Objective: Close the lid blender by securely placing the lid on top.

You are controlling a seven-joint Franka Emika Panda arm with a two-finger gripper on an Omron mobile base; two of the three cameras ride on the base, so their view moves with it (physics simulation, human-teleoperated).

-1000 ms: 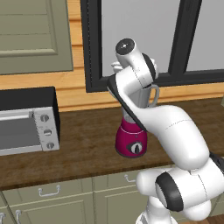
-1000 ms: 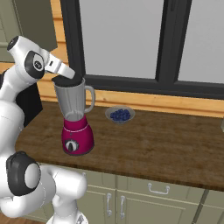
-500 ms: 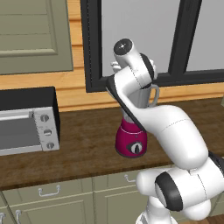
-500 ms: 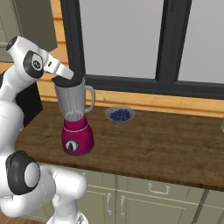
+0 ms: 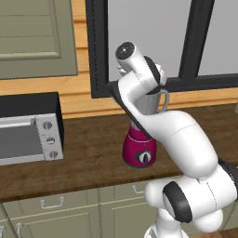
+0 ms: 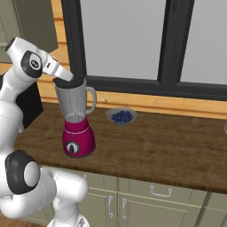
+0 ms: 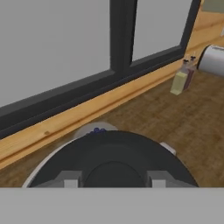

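blender: magenta base on the counter (image 6: 168, 146), clear jar up, under my hand (image 6: 76, 124)
lid: black disc at the jar rim, close under my camera (image 7: 114, 162)
gripper: open over the lid at the jar mouth (image 6: 74, 80)
seating: can't tell if the lid sits flat or is cocked
risk 1: lid left off-centre, tips and drops to the counter
risk 2: pushing down at an angle, jar rocks on its base
risk 3: a fallen lid could hit the blueberry bowl (image 6: 121, 116) just behind
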